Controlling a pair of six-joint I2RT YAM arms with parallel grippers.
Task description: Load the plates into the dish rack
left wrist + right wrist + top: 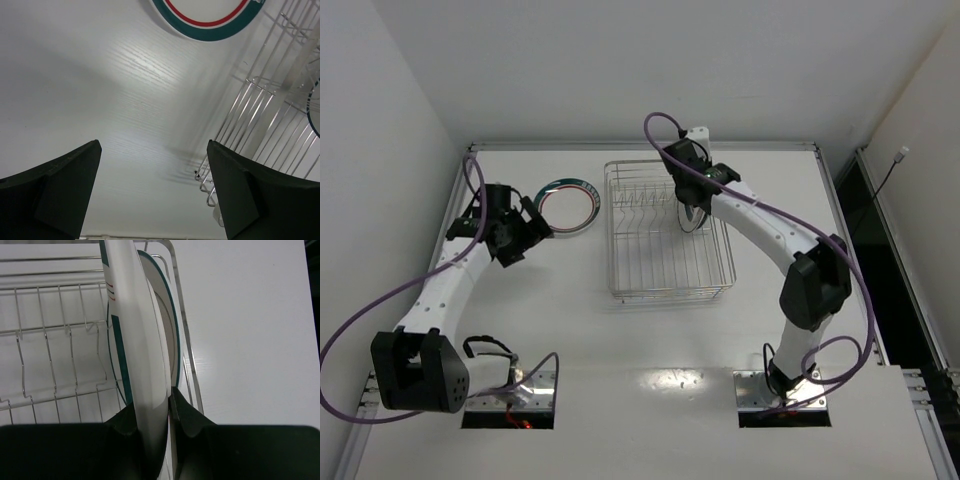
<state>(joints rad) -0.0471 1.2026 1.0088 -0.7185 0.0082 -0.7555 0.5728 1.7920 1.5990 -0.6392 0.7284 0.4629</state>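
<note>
White bench (pixel 650 340) carries the wire dish rack (pixel 670 262) at centre. Flat plate (pixel 569 205), green-and-red rim, lies just left of the rack. Right pincer (pixel 152 407) is clenched on the held plate (pixel 142 350), upright in the rack, close beside a rear plate (pixel 166 340). Left pincer (pixel 154 145) is released, empty, above the bench.

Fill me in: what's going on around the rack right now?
The right end effector is shut on a plate, holding it on edge over the right part of the dish rack. A second plate shows just behind it; whether that one is seated is unclear. The left end effector is open and empty over the table, near a ringed plate lying flat left of the rack.
</note>
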